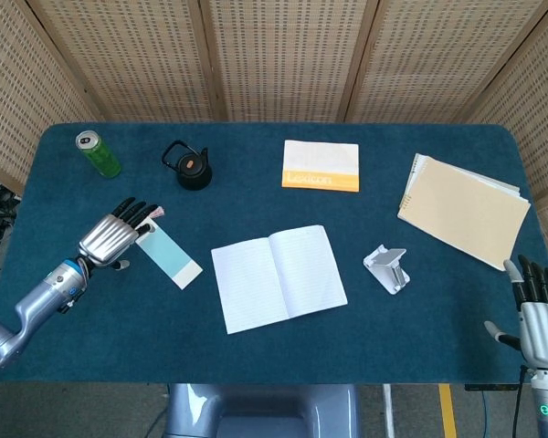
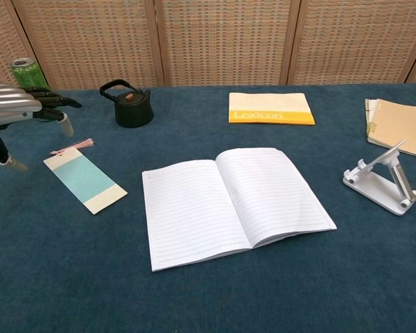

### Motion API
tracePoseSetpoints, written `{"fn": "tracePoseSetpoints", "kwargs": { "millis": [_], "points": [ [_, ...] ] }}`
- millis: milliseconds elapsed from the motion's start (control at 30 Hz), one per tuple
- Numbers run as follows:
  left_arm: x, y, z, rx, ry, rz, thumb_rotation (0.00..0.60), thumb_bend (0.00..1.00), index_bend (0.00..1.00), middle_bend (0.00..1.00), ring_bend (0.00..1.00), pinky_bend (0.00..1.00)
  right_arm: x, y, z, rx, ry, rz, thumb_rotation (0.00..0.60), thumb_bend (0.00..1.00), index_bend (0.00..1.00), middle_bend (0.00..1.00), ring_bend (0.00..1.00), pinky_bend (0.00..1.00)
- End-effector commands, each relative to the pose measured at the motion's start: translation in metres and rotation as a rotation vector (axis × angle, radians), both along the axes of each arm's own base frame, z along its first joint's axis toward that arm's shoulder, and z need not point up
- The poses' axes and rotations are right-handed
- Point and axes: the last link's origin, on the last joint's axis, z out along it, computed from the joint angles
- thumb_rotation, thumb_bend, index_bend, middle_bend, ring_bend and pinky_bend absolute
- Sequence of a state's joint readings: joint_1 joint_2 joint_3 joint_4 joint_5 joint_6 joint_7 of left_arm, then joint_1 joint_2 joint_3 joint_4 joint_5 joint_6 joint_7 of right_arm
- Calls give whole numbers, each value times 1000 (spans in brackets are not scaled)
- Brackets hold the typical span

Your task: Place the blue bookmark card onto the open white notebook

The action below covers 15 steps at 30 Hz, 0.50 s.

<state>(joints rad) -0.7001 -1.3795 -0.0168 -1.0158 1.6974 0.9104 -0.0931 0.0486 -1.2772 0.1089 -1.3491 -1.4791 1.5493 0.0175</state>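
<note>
A dark blue bench (image 1: 256,356) held everything, with an open white notebook (image 1: 279,277) lying flat near its middle, both lined pages showing. The places below are given from that notebook.

To the notebook's left, a little apart from it, lay the blue bookmark card (image 1: 167,255), flat on the bench and set at a slant, with a pink tassel (image 2: 75,146) at its far end. Nothing held the card.

The left hand (image 1: 115,237) hovered just left of the card's tasselled end, fingers stretched out and spread, grasping nothing. In the chest view it showed at the left edge, raised above the bench surface.

The right hand (image 1: 537,315) sat well to the notebook's right, at the near right edge of the bench, fingers straight and apart, also empty.

Behind the notebook and to the left stood a small black kettle (image 1: 192,167). Further left, near the far corner, stood a green can (image 1: 98,153). Directly behind the notebook lay a white and yellow booklet (image 1: 321,165). Just right of the notebook stood a white phone stand (image 1: 388,268), and beyond that, further back, a tan spiral notepad (image 1: 463,207).
</note>
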Motion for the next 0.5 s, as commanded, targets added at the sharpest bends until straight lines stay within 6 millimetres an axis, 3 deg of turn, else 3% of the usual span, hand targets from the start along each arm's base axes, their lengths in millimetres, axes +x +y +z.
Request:
{"fn": "tracePoseSetpoints", "kwargs": {
  "millis": [33,500],
  "points": [
    [3,5,-8,-26,21,-7,600,107,295,0,0,0,-2,0,0,-1,-1,-4,600,126,25,0,0,0],
    [8,17,-34,-63,68,-7,600,113,318,0,0,0,-9,-2,3,-10,-10,-27,600,126,28,0,0,0]
  ]
}}
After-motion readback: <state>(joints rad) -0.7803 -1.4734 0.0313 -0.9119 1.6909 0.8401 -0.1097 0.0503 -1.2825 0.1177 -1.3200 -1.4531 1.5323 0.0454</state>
